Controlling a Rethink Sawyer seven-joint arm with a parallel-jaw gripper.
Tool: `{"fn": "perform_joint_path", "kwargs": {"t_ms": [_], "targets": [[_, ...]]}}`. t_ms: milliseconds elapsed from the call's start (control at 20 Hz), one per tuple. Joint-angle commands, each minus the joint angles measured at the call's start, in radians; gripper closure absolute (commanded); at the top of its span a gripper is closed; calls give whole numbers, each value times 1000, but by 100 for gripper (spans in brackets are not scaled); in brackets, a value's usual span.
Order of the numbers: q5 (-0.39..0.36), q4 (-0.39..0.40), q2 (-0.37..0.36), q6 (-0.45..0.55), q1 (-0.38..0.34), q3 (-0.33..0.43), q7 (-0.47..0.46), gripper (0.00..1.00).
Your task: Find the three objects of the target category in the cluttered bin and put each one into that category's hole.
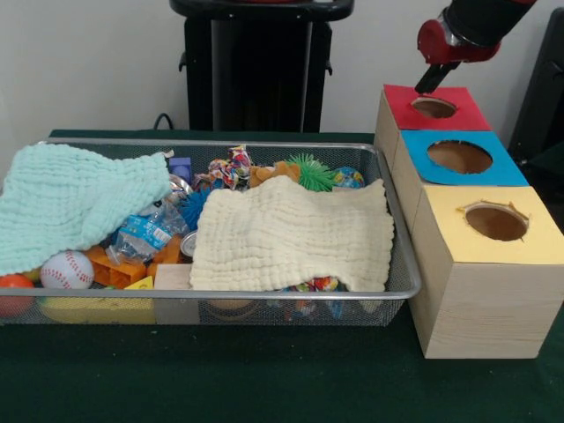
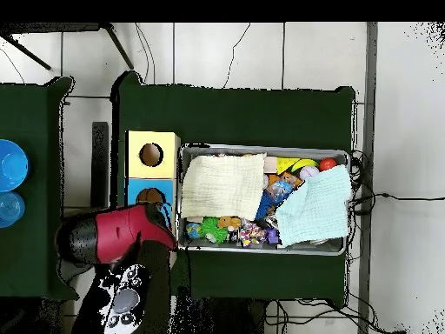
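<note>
Silver wire-mesh bin (image 1: 388,176) is left of the wooden boxes and full: mint cloth (image 1: 75,198), white baseball (image 1: 66,270) and cream cloth (image 1: 291,233) cover the toys. Gripper (image 1: 432,81) hangs right over the red-faced round hole (image 1: 434,107); the claw is closed and isn't pinching anything. Most searching likely remains.

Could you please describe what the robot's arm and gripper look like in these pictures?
The arm is red and black: a rounded glossy red shell at the wrist and a black section above it. A slim black gripper sticks out below the red shell. From overhead the arm shows as a bulky red casing with a dark round end; behind it sits a black base with white markings. No cables show on the arm.
</note>
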Motion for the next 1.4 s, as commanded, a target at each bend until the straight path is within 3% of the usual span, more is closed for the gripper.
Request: {"fn": "perform_joint_path", "kwargs": {"t_ms": [50,450,850,1150,1400], "targets": [[-70,-80,-20,116,-20,-20,120,100],[-106,-75,-84,-11,-153,11,-31,100],[-116,52,-151,-184,-418,148,-242,100],[-149,68,-79,-248,-630,305,-368,100],[-220,53,-14,-251,-718,402,-389,100]]}}
